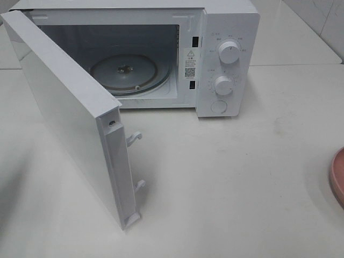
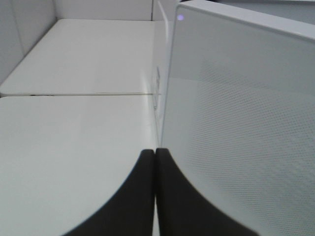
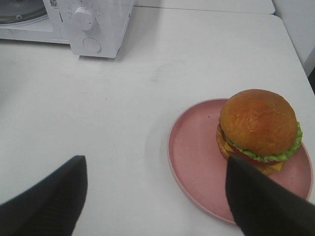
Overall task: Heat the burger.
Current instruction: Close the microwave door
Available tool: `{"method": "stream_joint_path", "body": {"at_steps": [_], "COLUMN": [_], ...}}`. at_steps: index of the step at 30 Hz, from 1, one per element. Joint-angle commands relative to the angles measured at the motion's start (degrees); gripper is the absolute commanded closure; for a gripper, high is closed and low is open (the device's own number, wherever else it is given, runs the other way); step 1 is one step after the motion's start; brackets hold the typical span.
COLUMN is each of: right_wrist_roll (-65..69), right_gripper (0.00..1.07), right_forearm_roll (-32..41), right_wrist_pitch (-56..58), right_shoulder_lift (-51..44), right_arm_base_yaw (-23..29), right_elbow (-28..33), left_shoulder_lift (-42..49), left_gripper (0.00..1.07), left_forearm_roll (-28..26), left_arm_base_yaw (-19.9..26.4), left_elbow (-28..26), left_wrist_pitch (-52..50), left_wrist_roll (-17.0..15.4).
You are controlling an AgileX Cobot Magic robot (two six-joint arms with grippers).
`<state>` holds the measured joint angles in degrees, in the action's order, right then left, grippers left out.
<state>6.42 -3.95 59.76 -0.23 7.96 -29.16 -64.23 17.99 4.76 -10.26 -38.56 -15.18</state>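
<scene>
The burger (image 3: 257, 123), with a golden-brown bun and a green lettuce edge, sits on a round pink plate (image 3: 192, 147) in the right wrist view. My right gripper (image 3: 155, 162) hovers open on the near side of the plate, one finger over the plate's rim close to the burger, the other over the bare table. Nothing is between the fingers. The white microwave (image 1: 228, 32) stands at the back with its door (image 1: 64, 113) swung wide open and its glass turntable (image 1: 129, 72) bare. My left gripper (image 2: 156, 155) is shut and empty, right beside the door's outer face (image 2: 236, 123).
Only the edge of the pink plate (image 1: 338, 174) shows at the right border of the high view; neither arm appears there. The open door juts far forward over the white table (image 1: 231, 177). Two knobs (image 1: 229, 52) sit on the microwave's control panel.
</scene>
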Motion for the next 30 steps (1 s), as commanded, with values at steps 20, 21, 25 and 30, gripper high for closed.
{"method": "stream_joint_path", "body": {"at_steps": [20, 21, 25, 30], "right_wrist_roll": [-0.5, -0.5, -0.5, -0.5], "right_gripper": [0.32, 0.32, 0.32, 0.32], "right_forearm_roll": [0.2, 0.2, 0.2, 0.2], "right_wrist_pitch": [-0.3, -0.3, -0.3, -0.3], "right_shoulder_lift": [-1.5, -1.5, -1.5, -1.5], "right_arm_base_yaw": [-0.4, -0.4, -0.4, -0.4], "right_elbow": [0.2, 0.2, 0.2, 0.2], "left_shoulder_lift": [-19.7, -20.7, -22.5, -25.4], "left_gripper": [1.07, 1.07, 1.07, 1.07], "left_forearm_roll": [-10.5, -14.0, -18.0, -27.3], "left_arm_base_yaw": [-16.4, -18.8, -22.3, -29.6], "left_elbow": [-4.1, -4.6, -5.8, -8.7], "left_wrist_pitch": [-12.6, -12.6, -12.6, -12.5], "left_wrist_roll": [6.6, 8.3, 10.8, 14.8]}}
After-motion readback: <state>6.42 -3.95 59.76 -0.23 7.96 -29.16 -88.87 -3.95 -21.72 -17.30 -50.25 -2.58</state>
